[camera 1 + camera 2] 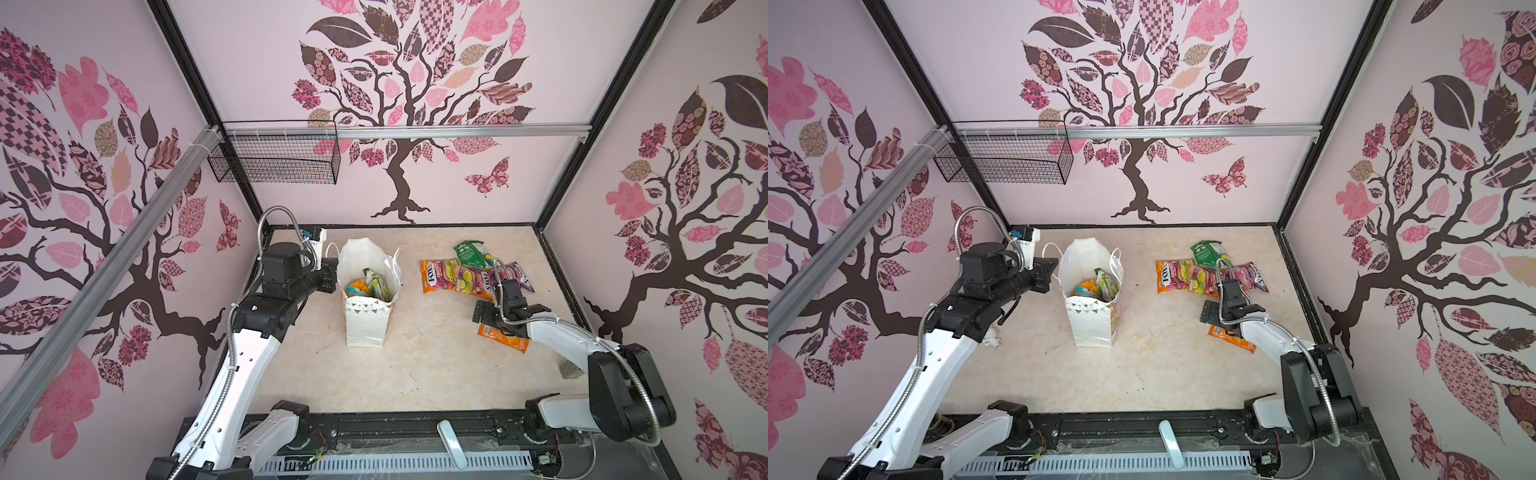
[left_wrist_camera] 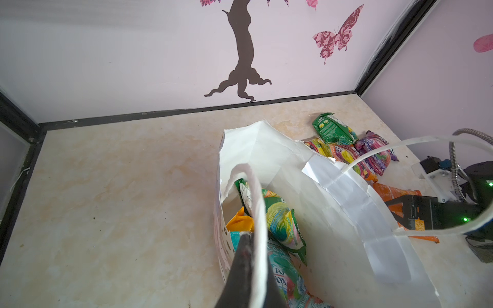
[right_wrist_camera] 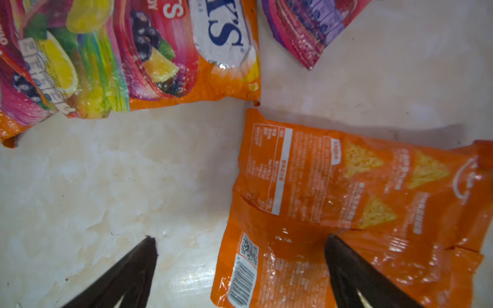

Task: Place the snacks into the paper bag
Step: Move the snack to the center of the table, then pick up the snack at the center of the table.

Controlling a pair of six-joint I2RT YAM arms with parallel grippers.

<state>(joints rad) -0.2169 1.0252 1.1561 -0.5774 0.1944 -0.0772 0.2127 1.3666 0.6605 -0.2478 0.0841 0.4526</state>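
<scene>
Presently, the right gripper (image 3: 241, 238) hangs released over the edge of an orange chip pouch (image 3: 346, 181), one finger above the film, the other above bare table (image 3: 106, 173). This pouch lies well apart from the paper bag (image 1: 365, 324), on its right-arm side, near the FOX'S pouches (image 1: 453, 280). Several snacks (image 1: 372, 286) already sit inside the bag. The left gripper (image 2: 245, 245) is clenched, apparently on the bag's string handle (image 2: 256, 192). Risks: the flat, glossy film may skid from the closing jaws, a thin pinch may slip in transit, and a tug on the handle could tip the bag.
</scene>
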